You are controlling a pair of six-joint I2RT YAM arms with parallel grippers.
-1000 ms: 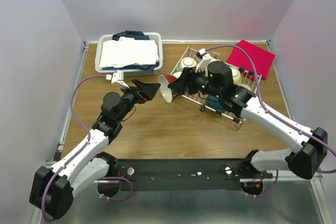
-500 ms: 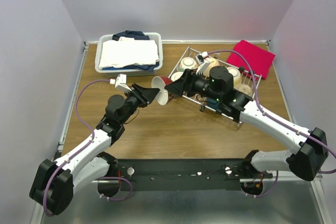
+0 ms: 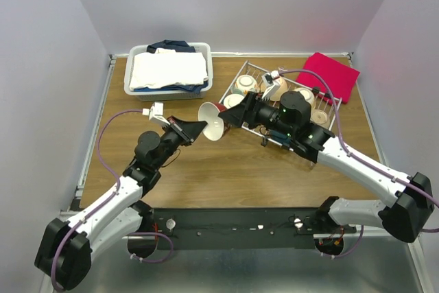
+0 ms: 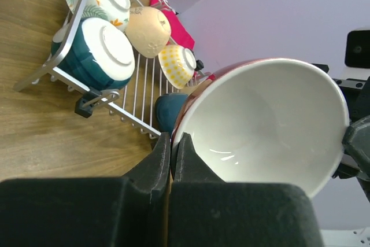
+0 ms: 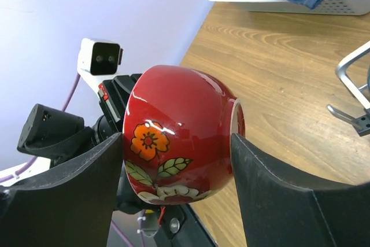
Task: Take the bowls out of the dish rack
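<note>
Wooden table (image 3: 206,176) lay beneath the red floral bowl (image 5: 173,114), held mid-air; glazed ceramic, judged stiff, slick, breakable, best gripped at rim or across body. Right gripper (image 3: 232,116) clamped its sides, left gripper (image 4: 173,146) pinched its rim at 8 o'clock, dish rack (image 4: 141,93) lay at 2 o'clock. No legible writing showed.

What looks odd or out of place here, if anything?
The red bowl is off the table, tipped sideways, held by both hands at once: the right hand spans its sides, the left hand pinches its rim. In the dish rack the bowls lie tilted. Nothing looks spilled or broken.
</note>
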